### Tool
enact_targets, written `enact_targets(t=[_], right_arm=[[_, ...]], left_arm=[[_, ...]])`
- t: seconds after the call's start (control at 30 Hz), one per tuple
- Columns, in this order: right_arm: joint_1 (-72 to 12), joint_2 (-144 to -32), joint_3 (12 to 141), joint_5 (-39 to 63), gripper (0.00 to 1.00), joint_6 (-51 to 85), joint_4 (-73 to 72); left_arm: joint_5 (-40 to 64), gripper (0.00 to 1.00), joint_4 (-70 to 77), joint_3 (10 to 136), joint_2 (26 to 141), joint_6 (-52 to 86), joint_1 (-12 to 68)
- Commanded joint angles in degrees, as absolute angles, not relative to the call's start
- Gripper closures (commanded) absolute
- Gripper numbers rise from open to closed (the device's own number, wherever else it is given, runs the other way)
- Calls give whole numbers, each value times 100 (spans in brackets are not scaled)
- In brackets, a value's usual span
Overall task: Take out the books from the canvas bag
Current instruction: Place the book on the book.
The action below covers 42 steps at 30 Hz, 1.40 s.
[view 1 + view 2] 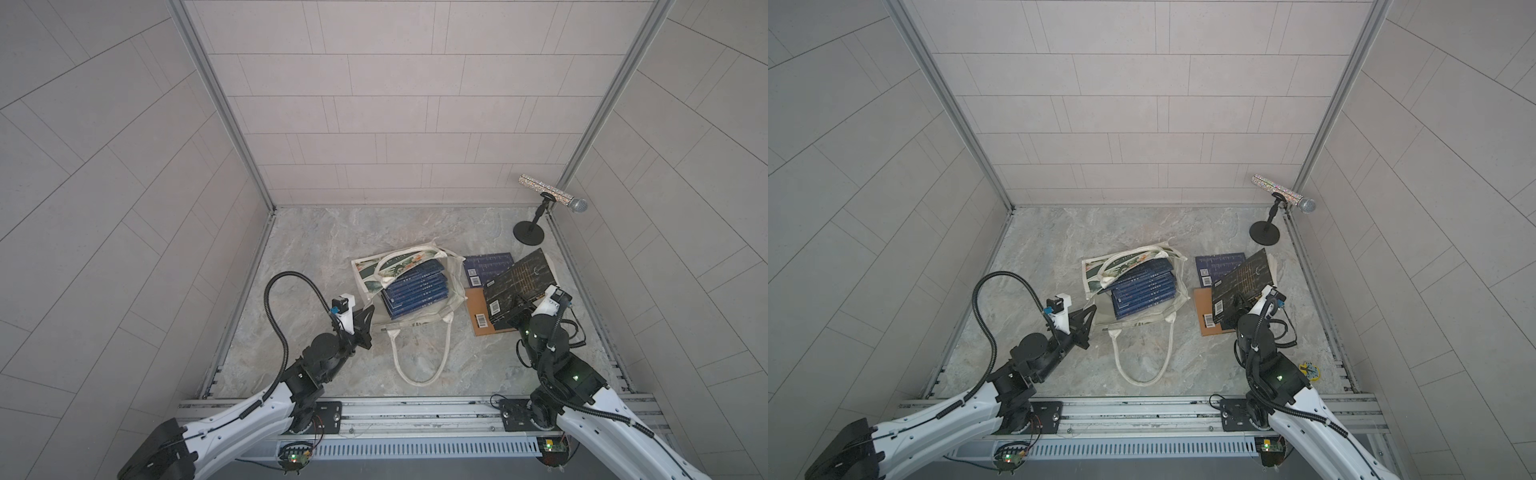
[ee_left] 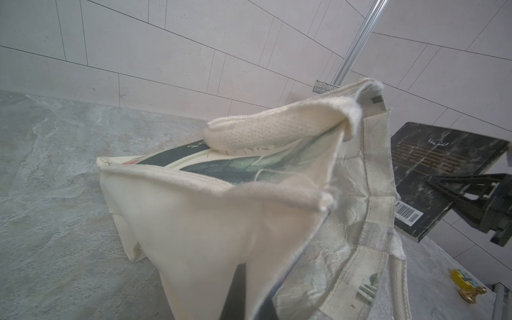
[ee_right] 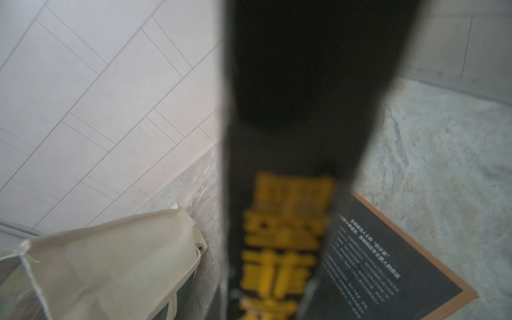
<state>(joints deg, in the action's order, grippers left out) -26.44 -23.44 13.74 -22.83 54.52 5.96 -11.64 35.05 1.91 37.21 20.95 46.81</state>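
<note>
Emptying the bag (image 1: pixel 415 323): navy books (image 1: pixel 415 291) inside, at the middle of the table (image 1: pixel 324 241); black book (image 1: pixel 519 278) out.

Lies fanned and flat within soft, limp canvas, long axis slanting near-left to far-right, mouth facing up. Looks thin, stiff, smooth-covered, probably prone to sliding; best pinched singly by an edge at the mouth. Pinned at the near corner by the clenched left claw (image 1: pixel 369 312). Clamped in the right claw (image 1: pixel 517 313), tilted, above a navy book (image 1: pixel 486 266) and brown book (image 1: pixel 478 322).
</note>
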Motion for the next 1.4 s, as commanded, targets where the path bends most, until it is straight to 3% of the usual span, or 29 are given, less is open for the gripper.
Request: enact_targets(t=[0.0, 0.33, 0.63, 1.03, 1.3, 1.37], right_arm=[[-2316, -2470, 1237, -1128, 100, 6116, -498], [-2204, -3217, 767, -1140, 100, 6828, -789], [-2172, -2189, 544, -2150, 100, 7273, 611], [-1952, -3520, 655, -1070, 100, 6974, -114], [-1948, -3714, 578, -1128, 100, 7383, -198], [-1945, -3643, 539, -1136, 90, 7586, -189]], left_arm=[[-1203, 100, 3560, 280, 3642, 1995, 4702], [-1187, 100, 3656, 288, 3781, 1995, 4702], [-1204, 100, 3656, 294, 3779, 1986, 4704], [-1160, 100, 3788, 308, 3929, 1995, 4702], [-1168, 100, 3744, 302, 3883, 2004, 4703], [-1160, 100, 3754, 301, 3902, 2004, 4702]])
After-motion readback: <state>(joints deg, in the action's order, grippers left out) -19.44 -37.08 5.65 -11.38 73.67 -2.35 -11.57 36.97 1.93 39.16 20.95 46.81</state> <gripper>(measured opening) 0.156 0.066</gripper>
